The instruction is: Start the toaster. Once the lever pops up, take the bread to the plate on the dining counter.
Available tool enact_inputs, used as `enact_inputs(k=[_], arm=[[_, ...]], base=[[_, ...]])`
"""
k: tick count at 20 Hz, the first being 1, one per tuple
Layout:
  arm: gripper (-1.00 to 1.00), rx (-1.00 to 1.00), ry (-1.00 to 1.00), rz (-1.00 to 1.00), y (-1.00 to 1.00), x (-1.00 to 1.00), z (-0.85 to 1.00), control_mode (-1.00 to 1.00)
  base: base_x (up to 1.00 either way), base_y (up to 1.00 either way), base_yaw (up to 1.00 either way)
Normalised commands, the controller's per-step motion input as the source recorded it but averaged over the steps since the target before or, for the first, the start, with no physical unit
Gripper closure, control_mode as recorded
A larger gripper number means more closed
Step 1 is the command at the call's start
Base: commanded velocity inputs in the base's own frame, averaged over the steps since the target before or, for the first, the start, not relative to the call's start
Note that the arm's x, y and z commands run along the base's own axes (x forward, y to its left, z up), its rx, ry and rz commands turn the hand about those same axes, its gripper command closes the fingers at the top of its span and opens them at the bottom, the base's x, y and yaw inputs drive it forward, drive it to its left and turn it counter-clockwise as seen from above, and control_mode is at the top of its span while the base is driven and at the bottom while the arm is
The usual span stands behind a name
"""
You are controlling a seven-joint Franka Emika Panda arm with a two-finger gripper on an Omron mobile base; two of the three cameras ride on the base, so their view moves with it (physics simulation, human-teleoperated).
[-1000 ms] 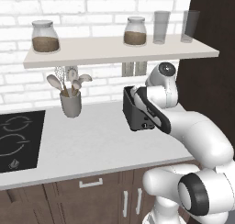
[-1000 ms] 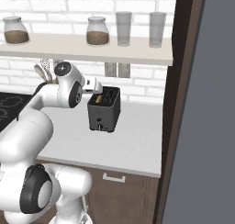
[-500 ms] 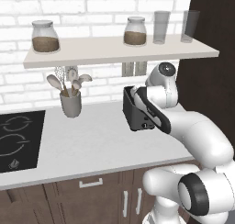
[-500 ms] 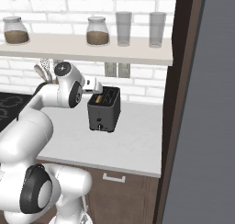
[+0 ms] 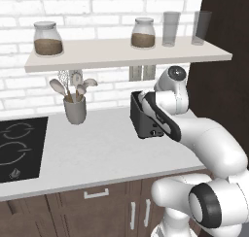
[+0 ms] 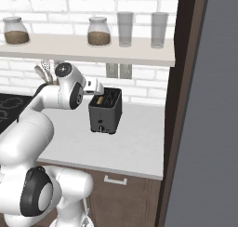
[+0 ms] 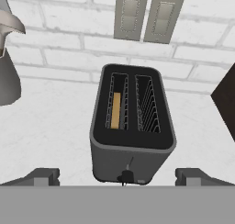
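Note:
The dark toaster (image 7: pixel 133 126) stands on the white worktop under two wall outlets, also seen as the toaster (image 5: pixel 142 125) and the toaster (image 6: pixel 105 112). A tan slice of bread (image 7: pixel 116 110) sits down in its left slot; the right slot is empty. A small dark lever knob (image 7: pixel 125 176) shows low on the toaster's front face. My gripper (image 7: pixel 118 177) is open, hovering above and just in front of the toaster, its fingertips (image 7: pixel 43 176) spread wider than the toaster and touching nothing. The plate and the dining counter are out of view.
A grey utensil cup (image 5: pixel 75 110) with spoons stands left of the toaster. A black hob (image 5: pixel 19 148) lies at the far left. A shelf (image 5: pixel 121 54) with jars and glasses hangs overhead. A tall dark cabinet (image 6: pixel 186 105) closes off the right.

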Motion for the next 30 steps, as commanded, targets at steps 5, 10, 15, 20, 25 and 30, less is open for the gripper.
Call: enact_inputs(k=[5,10,15,20,25,30], arm=[[-1.0,0.0,0.0,0.0,0.0,0.0,0.0,-1.0],[-1.0,0.0,0.0,0.0,0.0,0.0,0.0,-1.0],[-1.0,0.0,0.0,0.0,0.0,0.0,0.0,-1.0],[-1.0,0.0,0.0,0.0,0.0,0.0,0.0,-1.0],[-1.0,0.0,0.0,0.0,0.0,0.0,0.0,-1.0],[-1.0,0.0,0.0,0.0,0.0,0.0,0.0,-1.0]], base=[[0.0,0.0,0.0],[0.0,0.0,0.0],[0.0,0.0,0.0],[0.0,0.0,0.0],[0.0,0.0,0.0],[0.0,0.0,0.0]])
